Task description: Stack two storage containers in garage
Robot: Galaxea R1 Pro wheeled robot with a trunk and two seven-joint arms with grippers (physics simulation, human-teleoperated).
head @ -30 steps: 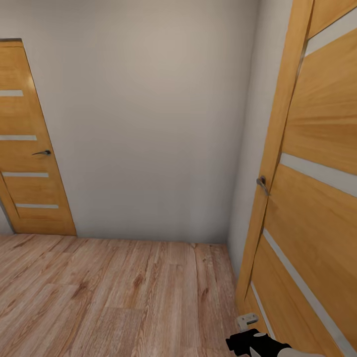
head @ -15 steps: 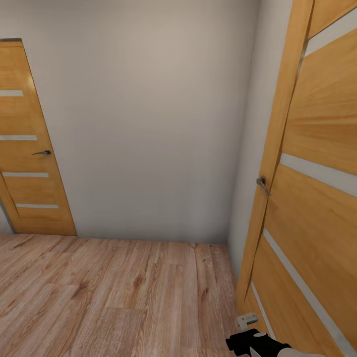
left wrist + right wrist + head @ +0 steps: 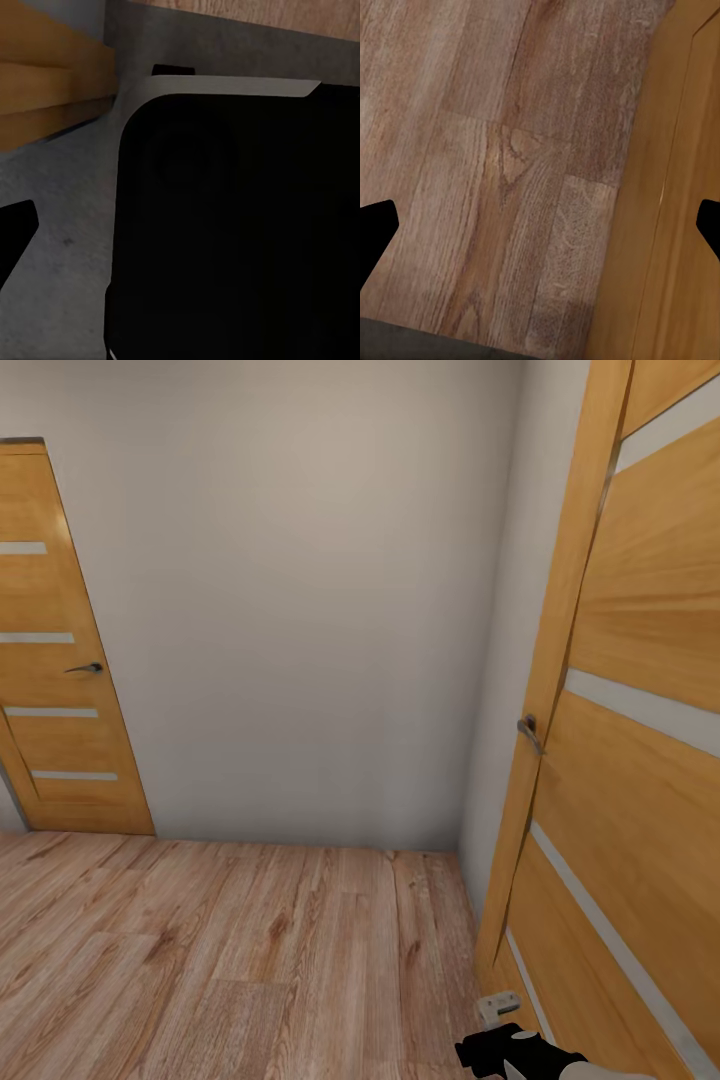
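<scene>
You are facing a blank wall (image 3: pixel 300 610) between two wooden doors with no storage containers in view, and the right gripper (image 3: pixel 540 217) is hanging spread wide and empty over the plank floor (image 3: pixel 487 150), so turn the base slowly, clearing the near door (image 3: pixel 640 760).

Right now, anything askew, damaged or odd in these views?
Nothing stands out. Both honey-coloured wooden doors, left and right, look intact, the light wood plank floor shows no spill, and the right end effector hangs open above it.

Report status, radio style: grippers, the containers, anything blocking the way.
Right gripper open, empty, over wood floor. Left gripper: state unclear. No containers in sight. Wall dead ahead, wooden door close on right, second door far left.
</scene>
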